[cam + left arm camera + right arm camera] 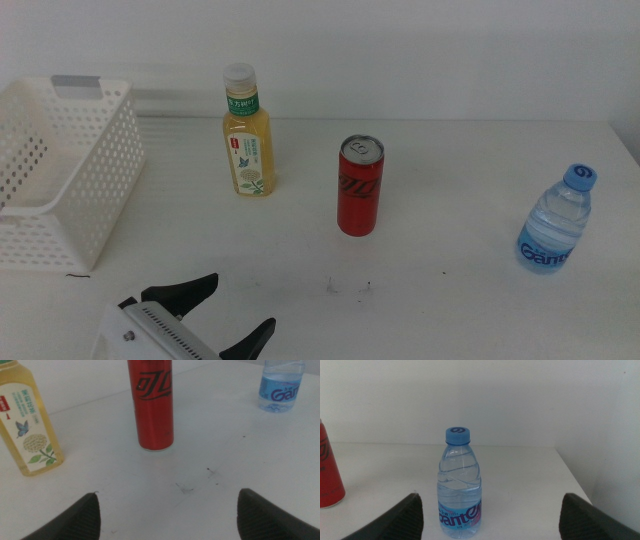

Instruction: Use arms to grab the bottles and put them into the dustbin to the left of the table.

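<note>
A yellow tea bottle (247,132) with a white cap stands upright at the back of the white table (450,300). A slim red can (359,186) stands near the middle, and a small clear water bottle (556,221) with a blue cap stands at the right. The white dustbin (62,170) sits at the left edge. My left gripper (236,312) hangs open at the bottom of the middle view, short of the can (150,404) and tea bottle (28,425), holding nothing. My right gripper (490,515) is open and faces the water bottle (460,485) from close by.
A few dark specks (348,288) mark the table in front of the can. The table's right edge (632,150) runs to the right of the water bottle. A plain white wall stands behind the table.
</note>
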You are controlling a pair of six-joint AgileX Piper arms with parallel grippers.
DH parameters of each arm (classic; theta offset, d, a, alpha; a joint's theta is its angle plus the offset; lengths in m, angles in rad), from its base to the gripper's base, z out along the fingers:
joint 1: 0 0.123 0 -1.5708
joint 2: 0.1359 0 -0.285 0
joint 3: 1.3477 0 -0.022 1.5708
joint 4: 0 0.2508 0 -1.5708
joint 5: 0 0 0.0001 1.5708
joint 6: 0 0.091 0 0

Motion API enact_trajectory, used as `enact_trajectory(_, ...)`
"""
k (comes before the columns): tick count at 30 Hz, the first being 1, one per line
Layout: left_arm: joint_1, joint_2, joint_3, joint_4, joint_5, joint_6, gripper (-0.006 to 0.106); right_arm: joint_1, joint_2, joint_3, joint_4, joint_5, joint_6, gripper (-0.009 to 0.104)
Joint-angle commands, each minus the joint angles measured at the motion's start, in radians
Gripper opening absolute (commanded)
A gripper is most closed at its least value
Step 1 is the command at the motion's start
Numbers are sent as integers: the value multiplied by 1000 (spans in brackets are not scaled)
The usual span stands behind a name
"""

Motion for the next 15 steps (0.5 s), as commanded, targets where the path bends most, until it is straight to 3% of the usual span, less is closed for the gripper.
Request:
enact_trajectory(1,-5,-13,2,8,-19,-15,94,-8,-5,4,-7,-9,-6,75)
enact_trajectory(15,-5,-68,2,-1,-19,-24,94,-8,-5,4,-7,-9,-6,75)
